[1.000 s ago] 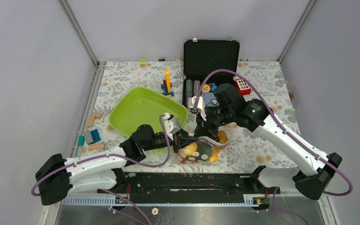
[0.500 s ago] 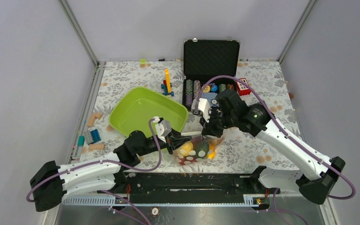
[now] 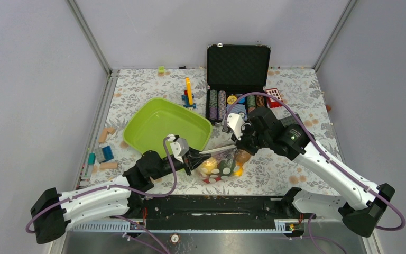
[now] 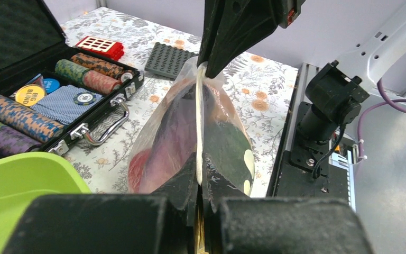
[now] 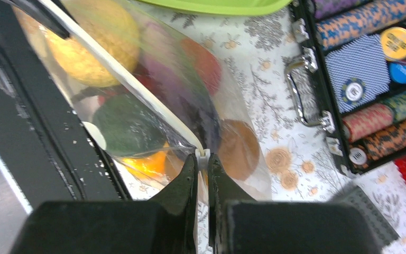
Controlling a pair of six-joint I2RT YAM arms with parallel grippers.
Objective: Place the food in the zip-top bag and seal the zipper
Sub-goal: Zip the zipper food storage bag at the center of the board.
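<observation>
The clear polka-dot zip-top bag (image 3: 221, 165) hangs stretched between my two grippers near the table's front edge. It also shows in the left wrist view (image 4: 190, 127) and the right wrist view (image 5: 153, 100). The food is inside: a yellow fruit (image 5: 92, 45), a dark green piece (image 5: 129, 127), an orange piece (image 5: 145, 164) and red and purple pieces. My left gripper (image 3: 194, 157) is shut on the bag's left zipper end (image 4: 197, 177). My right gripper (image 3: 239, 144) is shut on the white zipper slider (image 5: 203, 154) at the right end. The zipper strip (image 5: 132, 90) runs taut between them.
A lime-green tray (image 3: 167, 127) lies just behind the left gripper. An open black case (image 3: 238, 79) with striped poker chips stands behind the bag. A red block (image 3: 275, 96), a dark grey baseplate (image 4: 170, 58) and several small toy blocks (image 3: 104, 153) lie around.
Both grippers have moved apart and slightly back, the left one to the left and the right one to the right, stretching the bag's zipper out between them.
</observation>
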